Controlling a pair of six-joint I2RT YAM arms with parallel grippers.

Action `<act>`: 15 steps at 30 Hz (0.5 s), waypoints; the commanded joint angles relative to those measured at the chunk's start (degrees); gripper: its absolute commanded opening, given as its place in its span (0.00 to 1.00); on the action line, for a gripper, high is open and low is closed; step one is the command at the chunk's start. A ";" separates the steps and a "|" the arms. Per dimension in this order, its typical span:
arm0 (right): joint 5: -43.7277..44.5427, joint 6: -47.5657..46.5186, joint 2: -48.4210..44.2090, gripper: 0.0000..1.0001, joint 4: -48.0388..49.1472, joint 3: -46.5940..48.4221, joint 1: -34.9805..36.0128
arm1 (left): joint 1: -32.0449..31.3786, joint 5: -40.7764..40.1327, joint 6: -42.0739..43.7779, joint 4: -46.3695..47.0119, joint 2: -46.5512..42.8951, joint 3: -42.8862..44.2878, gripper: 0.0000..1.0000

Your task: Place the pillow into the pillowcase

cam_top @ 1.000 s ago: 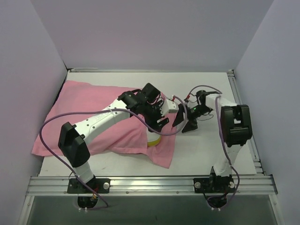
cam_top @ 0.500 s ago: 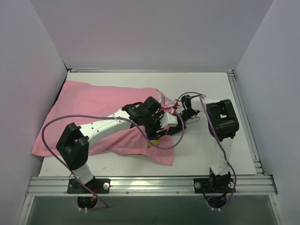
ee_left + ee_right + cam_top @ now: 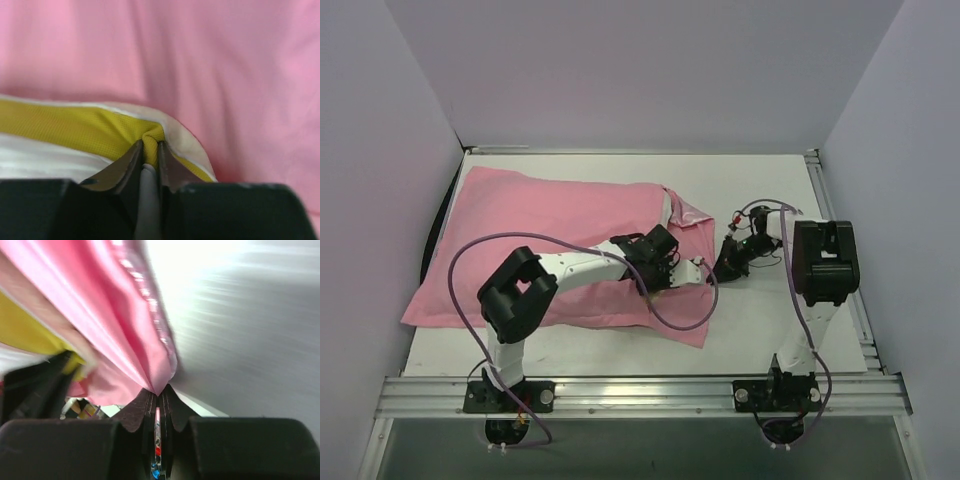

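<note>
The pink pillowcase (image 3: 550, 215) lies bulging across the left and middle of the table, its shiny edge folded back at the right end. My left gripper (image 3: 668, 268) reaches into that end. In the left wrist view it (image 3: 151, 143) is shut on a fold of the pillow's yellow trim (image 3: 70, 125), with white pillow below and pink pillowcase (image 3: 225, 75) behind. The top view hides the pillow under the cloth. My right gripper (image 3: 728, 264) sits just right of the opening; in its own view it (image 3: 159, 391) is shut on a pinch of the pillowcase (image 3: 120, 335).
White enclosure walls close in the left, right and back of the table (image 3: 760, 180). A metal rail (image 3: 640, 392) runs along the near edge by both arm bases. Purple cables (image 3: 470, 255) loop over the cloth and near the right arm.
Both grippers have shut, the left on the pillow's trim, the right on the pillowcase edge. The right gripper came down to the cloth, and the yellow trim is no longer seen from above.
</note>
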 commanded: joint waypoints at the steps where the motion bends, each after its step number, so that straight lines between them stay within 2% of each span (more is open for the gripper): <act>1: 8.20 -4.17 -3.82 0.00 -5.51 -1.75 -6.25 | 8.35 -5.31 1.28 -12.57 -3.96 -6.47 0.21; 4: 9.00 -5.49 -5.84 0.00 -6.12 -2.46 -8.89 | 13.36 -4.95 1.36 -17.50 -8.08 -12.70 0.16; 7: 8.38 -6.72 -7.34 0.00 -7.61 -1.58 -10.22 | 16.00 -9.33 5.31 -18.47 -11.43 -18.32 0.13; 10: 6.46 -6.73 -8.31 0.00 -8.41 -0.70 -9.78 | 16.28 -9.45 6.38 -18.56 -11.45 -16.17 0.14; 11: 5.67 -6.64 -8.31 0.00 -8.41 -0.61 -9.34 | 15.93 -8.05 4.98 -19.60 -11.18 -13.89 0.16; 12: 4.61 -6.47 -8.31 0.00 -8.50 -0.53 -8.03 | 15.40 -3.07 4.10 -20.40 -11.01 -11.51 0.25; 15: -1.01 -6.64 -8.31 0.00 -8.41 -0.96 -5.39 | 12.68 5.91 -0.99 -23.21 -10.65 -0.09 0.39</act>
